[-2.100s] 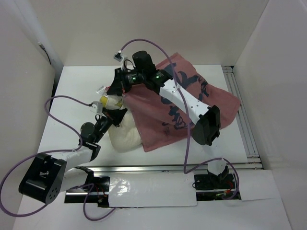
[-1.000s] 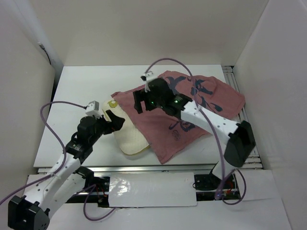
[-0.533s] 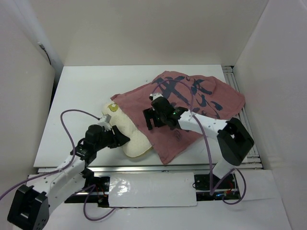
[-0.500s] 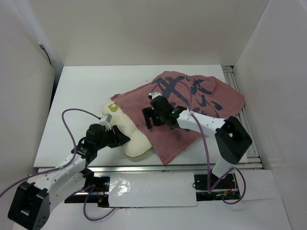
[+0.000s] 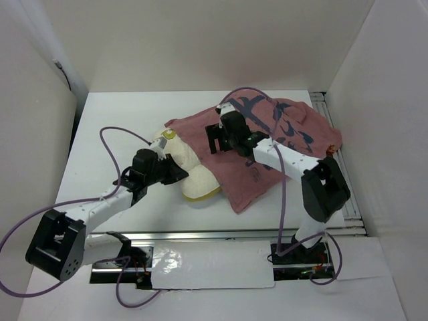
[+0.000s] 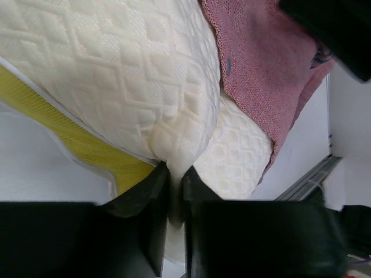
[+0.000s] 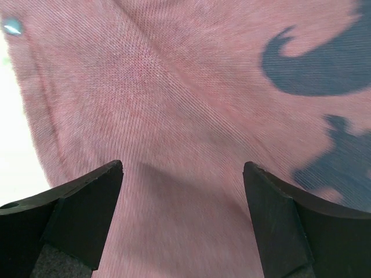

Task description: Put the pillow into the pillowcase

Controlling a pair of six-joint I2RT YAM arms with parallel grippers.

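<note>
Cream pillow (image 5: 194, 180) lies on the bench (image 5: 114, 127), its right side covered by the pink pillowcase (image 5: 287, 134). Left claw (image 6: 174, 174) is clenched on a pillow fold; right claw (image 7: 182, 171) gapes wide just over the pillowcase.

White arms (image 5: 100, 210), black end effectors (image 5: 179, 175), purple cables (image 5: 120, 132)

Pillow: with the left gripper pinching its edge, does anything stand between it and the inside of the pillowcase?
No separate object does. The pillowcase drapes its own cloth over the right side of the pillow, and its opening cannot be made out. The right gripper hangs open above that cloth, holding no edge.
</note>
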